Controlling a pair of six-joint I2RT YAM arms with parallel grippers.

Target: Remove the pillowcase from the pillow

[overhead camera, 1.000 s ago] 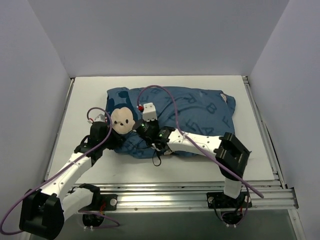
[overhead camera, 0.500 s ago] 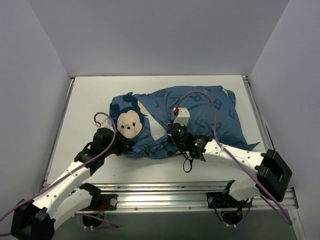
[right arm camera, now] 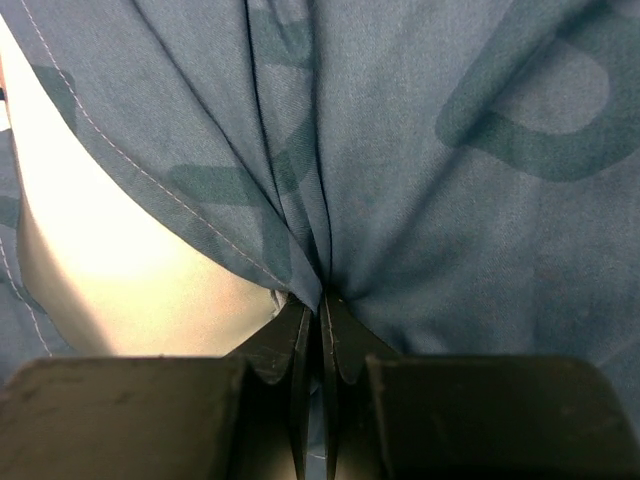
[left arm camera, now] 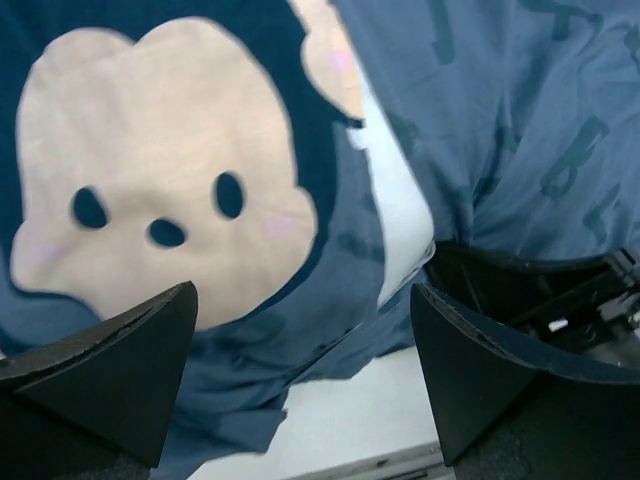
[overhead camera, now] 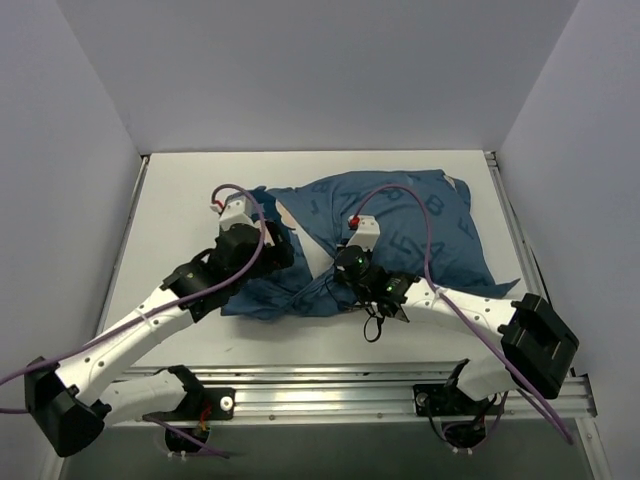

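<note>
White desk [overhead camera: 170,200]: your right pincer [right arm camera: 322,300] clamps a pillowcase [overhead camera: 420,225] fold; your left pincer [left arm camera: 302,295] gapes empty, just left; pillow [overhead camera: 316,262] bared between.

Blue printed pillowcase [overhead camera: 425,225] around part-bared white pillow [right arm camera: 90,260]

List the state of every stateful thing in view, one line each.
pillowcase: on the pillow, bunched, its opening gaping.
pillow: mostly covered, a white strip exposed.
left gripper: open, empty, over the mouse-face print.
right gripper: shut on a pillowcase fold.
</note>
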